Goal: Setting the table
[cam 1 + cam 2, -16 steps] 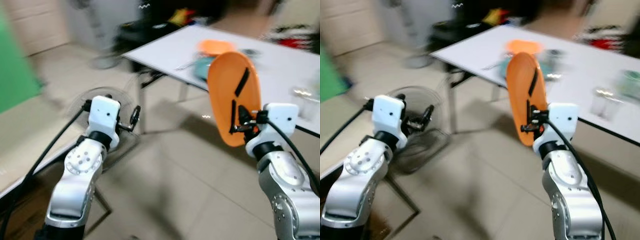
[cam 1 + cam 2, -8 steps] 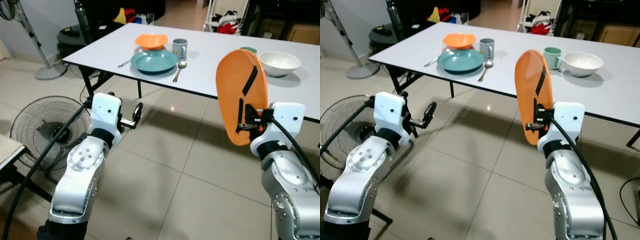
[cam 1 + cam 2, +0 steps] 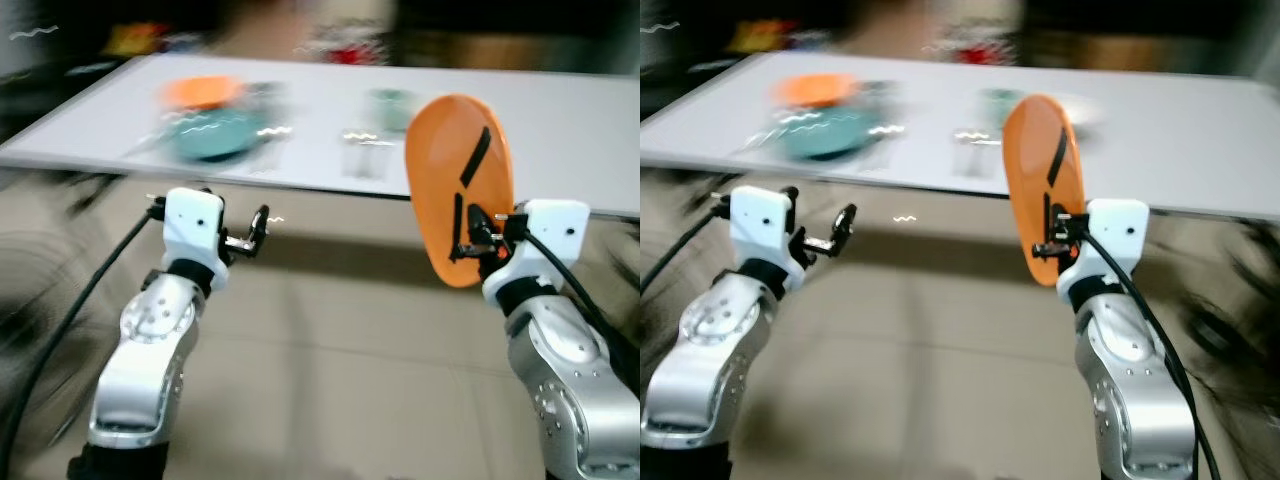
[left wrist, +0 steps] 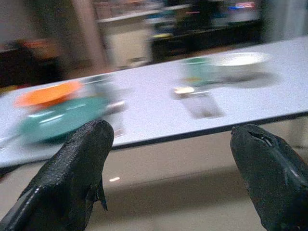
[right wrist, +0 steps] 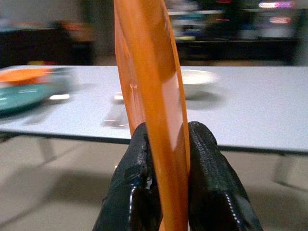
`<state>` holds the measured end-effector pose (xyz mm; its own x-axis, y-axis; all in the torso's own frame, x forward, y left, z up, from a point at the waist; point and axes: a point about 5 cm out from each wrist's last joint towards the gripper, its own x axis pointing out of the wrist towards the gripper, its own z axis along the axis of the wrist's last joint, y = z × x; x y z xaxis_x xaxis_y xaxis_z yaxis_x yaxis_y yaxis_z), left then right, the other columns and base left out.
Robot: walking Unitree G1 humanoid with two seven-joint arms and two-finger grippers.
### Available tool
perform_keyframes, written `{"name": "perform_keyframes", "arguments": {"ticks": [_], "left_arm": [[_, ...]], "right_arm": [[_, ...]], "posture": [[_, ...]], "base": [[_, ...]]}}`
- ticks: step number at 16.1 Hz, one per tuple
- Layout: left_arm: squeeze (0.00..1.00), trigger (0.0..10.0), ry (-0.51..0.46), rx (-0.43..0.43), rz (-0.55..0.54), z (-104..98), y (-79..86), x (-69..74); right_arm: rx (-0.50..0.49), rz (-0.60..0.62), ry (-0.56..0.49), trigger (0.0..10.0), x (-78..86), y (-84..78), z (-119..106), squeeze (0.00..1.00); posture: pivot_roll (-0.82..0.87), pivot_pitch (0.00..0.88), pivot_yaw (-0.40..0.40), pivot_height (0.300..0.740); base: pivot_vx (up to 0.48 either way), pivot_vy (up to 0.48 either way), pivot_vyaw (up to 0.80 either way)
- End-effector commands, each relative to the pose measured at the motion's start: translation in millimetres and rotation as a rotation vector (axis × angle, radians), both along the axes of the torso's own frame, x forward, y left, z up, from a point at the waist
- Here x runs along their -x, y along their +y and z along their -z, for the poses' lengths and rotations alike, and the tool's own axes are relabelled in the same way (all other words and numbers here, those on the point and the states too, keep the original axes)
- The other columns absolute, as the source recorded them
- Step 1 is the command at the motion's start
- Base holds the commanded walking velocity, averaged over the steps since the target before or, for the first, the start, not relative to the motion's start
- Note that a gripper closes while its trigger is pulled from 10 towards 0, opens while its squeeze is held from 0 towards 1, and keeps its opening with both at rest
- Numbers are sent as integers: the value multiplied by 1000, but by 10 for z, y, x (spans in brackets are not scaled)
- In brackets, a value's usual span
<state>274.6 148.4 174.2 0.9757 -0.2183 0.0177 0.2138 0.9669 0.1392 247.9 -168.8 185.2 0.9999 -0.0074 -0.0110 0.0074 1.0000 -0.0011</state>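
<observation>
My right gripper is shut on an orange plate, held upright on its edge in front of the white table. In the right wrist view both black fingers pinch the orange plate edge-on. My left gripper is open and holds nothing, hanging short of the table's near edge. On the table's left part a teal plate with an orange bowl behind it shows blurred. A green mug and a white bowl stand further right.
The table's near edge runs across in front of both arms, with beige tiled floor below. Dark furniture and clutter stand blurred behind the table. The eye views are smeared by motion.
The whole picture has shifted and blurred, so the camera has turned; the table now spans the view. The right gripper still holds the orange plate upright; the left stays open.
</observation>
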Motion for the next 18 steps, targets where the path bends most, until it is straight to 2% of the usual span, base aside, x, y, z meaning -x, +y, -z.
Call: {"name": "perform_keyframes", "arguments": {"ticks": [1,5,11,14,18], "left_arm": [[0,10000,7,0,7,16,2,3],[0,10000,11,-3,8,26,15,11],[0,10000,8,-5,-4,10,44,21],[0,10000,7,-1,-5,4,38,28],[0,10000,3,-2,7,-8,22,23]], "right_arm": [[-11,6,-36,10000,8,-6,-84,0],[-28,-7,-30,10000,5,-1,-85,0],[-157,-153,32,10000,-21,102,-37,0],[-151,-168,45,10000,-29,112,-37,0],[-218,-150,117,10000,-36,75,61,0]], "posture": [[48,0,33,740],[46,0,34,740],[51,0,28,740],[55,0,23,740],[56,0,26,740]], "base": [[300,0,-800],[298,0,-702],[298,0,0],[311,0,0],[349,0,0]]}}
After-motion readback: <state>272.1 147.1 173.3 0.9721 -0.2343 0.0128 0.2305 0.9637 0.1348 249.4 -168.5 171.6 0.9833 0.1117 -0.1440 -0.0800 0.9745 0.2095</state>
